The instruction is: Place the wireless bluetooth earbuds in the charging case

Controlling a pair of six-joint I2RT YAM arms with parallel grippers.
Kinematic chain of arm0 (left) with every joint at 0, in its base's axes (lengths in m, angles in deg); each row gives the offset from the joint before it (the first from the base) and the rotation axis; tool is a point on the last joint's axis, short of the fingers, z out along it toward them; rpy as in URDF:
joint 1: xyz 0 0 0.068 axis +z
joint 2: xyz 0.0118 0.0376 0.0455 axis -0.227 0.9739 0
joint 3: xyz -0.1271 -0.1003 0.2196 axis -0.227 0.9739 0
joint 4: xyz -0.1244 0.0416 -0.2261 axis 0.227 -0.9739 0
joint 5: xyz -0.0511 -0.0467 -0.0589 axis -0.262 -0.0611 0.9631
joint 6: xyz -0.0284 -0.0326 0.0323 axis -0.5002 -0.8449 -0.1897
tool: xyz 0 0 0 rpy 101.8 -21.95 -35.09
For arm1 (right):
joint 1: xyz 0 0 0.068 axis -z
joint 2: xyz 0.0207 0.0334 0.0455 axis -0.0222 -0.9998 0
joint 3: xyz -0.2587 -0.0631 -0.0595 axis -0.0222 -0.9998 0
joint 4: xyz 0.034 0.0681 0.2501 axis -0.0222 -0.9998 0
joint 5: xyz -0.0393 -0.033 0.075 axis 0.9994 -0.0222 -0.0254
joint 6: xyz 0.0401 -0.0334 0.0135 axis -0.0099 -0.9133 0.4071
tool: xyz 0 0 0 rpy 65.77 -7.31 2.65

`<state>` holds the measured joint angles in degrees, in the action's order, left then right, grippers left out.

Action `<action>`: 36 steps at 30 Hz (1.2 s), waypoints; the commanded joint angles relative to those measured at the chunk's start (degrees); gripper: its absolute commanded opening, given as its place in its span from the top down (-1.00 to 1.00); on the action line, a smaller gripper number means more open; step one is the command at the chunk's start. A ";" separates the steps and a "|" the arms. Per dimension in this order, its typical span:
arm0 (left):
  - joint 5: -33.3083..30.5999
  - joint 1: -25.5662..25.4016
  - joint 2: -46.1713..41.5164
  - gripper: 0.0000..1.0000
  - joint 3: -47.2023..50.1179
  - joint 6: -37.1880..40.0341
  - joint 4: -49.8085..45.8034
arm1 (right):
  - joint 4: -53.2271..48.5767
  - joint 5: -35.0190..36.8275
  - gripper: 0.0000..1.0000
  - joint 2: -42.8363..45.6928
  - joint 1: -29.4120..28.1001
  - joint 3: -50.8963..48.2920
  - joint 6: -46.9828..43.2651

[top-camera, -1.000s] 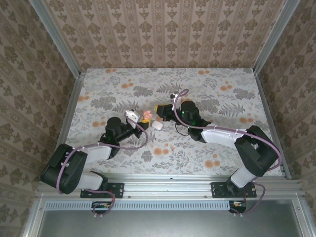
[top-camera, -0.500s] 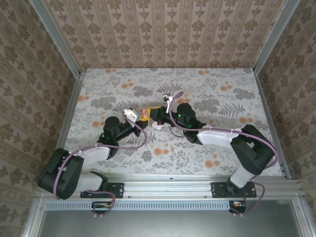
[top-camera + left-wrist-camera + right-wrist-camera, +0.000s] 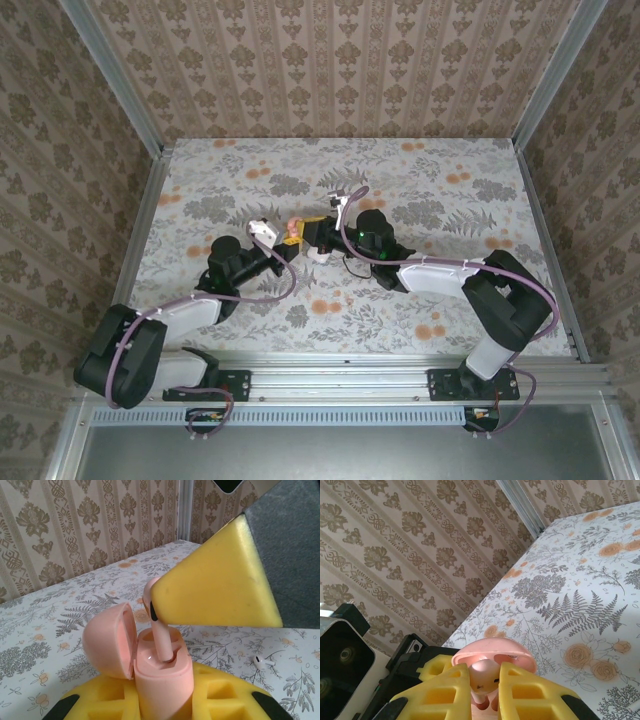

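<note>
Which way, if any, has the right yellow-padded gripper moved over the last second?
Yes: the right gripper moved left over the floral table, towards the left gripper holding the open pink plastic charging case.

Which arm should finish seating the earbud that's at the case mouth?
Right. The right gripper is shut on the earbud, whose stem already sits in the open charging case. The left gripper is shut on the case body, so it can only steady it.
</note>
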<state>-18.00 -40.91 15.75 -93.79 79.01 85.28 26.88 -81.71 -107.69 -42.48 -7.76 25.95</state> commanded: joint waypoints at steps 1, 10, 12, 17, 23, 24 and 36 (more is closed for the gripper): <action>0.08 -0.41 -1.87 0.73 -1.35 -0.44 0.56 | 1.75 -0.80 0.70 -0.70 -0.45 0.82 -1.53; -0.10 -0.41 -2.77 0.73 -1.30 0.05 -0.23 | 0.69 0.63 0.70 0.27 -0.45 0.11 -2.20; -0.11 -0.41 -2.82 0.73 -1.34 0.02 -0.25 | 0.76 0.71 0.69 0.21 -0.45 -0.05 -2.22; -0.02 -0.48 -3.10 0.73 -1.36 -0.03 -0.23 | 0.61 1.39 0.69 0.53 -0.39 -0.80 -2.46; -0.18 -0.36 -3.82 0.73 -1.35 0.24 -0.57 | 0.31 2.53 0.70 1.11 -0.43 -1.47 -2.67; -0.20 -0.35 -3.89 0.73 -1.35 0.18 -0.66 | 0.29 2.56 0.69 1.11 -0.45 -1.62 -2.63; 0.07 -0.43 -4.44 0.72 -1.92 0.67 -1.77 | 0.52 0.58 0.45 2.08 -0.35 -1.99 -2.98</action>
<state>-18.80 -40.91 13.06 -93.79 79.04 82.26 27.49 -81.28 -107.34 -42.81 -8.68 23.57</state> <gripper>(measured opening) 0.198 0.268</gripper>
